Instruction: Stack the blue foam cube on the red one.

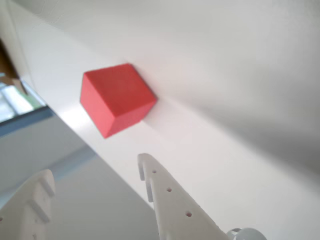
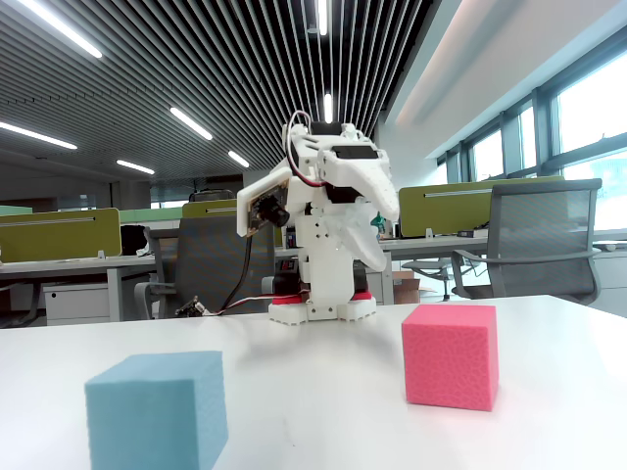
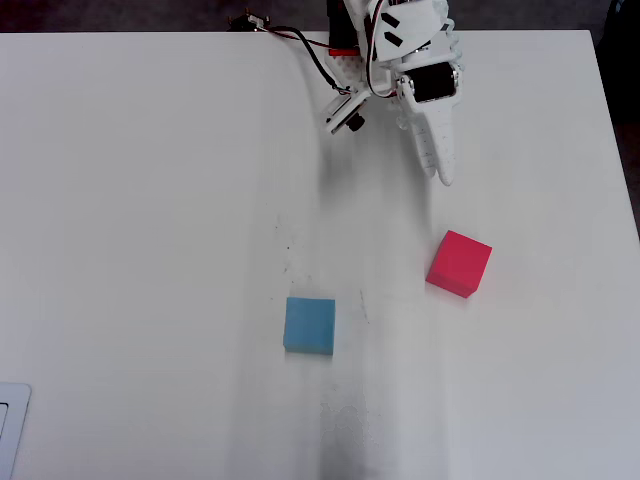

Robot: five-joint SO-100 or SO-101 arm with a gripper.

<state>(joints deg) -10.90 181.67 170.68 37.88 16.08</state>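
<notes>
Clearly the gripper (image 1: 95, 172), jaws apart and empty near the base, should swing to the blue cube (image 3: 309, 325), well apart from the red cube (image 3: 459, 264), and straddle it squarely before closing.

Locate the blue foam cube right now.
In the overhead view the blue foam cube sits on the white table just below centre, left of and slightly below the red cube, apart from it.

The arm (image 2: 328, 225) is all white 3D-printed plastic, kinda chunky, with black motor blocks showing between the shells. Red and black wires (image 3: 305, 45) loop off near its base, which has a red trim. A small black camera (image 2: 263, 211) is bolted on the side. The claw (image 1: 95, 180) has white fingers with little round holes.
</notes>
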